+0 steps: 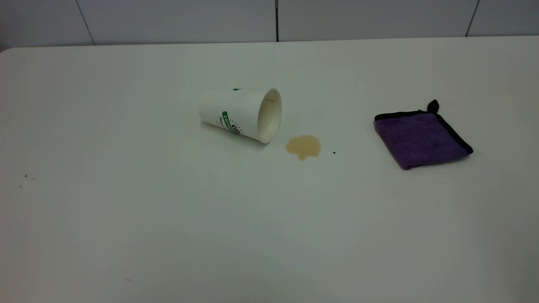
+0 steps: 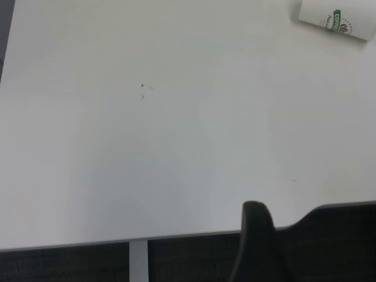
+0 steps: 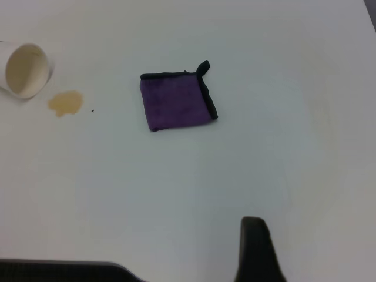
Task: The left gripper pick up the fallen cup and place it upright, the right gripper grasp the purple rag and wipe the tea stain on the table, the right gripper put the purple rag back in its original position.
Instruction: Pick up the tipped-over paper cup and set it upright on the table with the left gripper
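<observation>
Lying on its side near the middle of the white surface [image 1: 126,219], the paper cup [image 1: 236,113] points its open mouth toward the tea stain [image 1: 303,147], a light-brown blotch just beside the rim but apart from it. A tiny dark speck [image 1: 334,152] sits just past the stain, and the folded purple rag [image 1: 421,138] rests well apart on the right-arm side, its black corner loop turned toward the far edge.

Neither arm shows in the exterior view. Each wrist view catches only a bit of dark finger at its frame edge: the left end effector [image 2: 254,244] hangs near the surface's near edge with the cup far off in a corner of its view, and the right end effector [image 3: 256,249] looks across at the rag, stain and cup mouth. Whether either one is open or closed cannot be told from so little.

Nothing appears started, so the first step, righting the cup, is still to come. That likely calls for the left arm to travel across to the cup, spread its fingers around the textured wall, and grip gently enough not to crush the paper before tipping it upright clear of the stain.
</observation>
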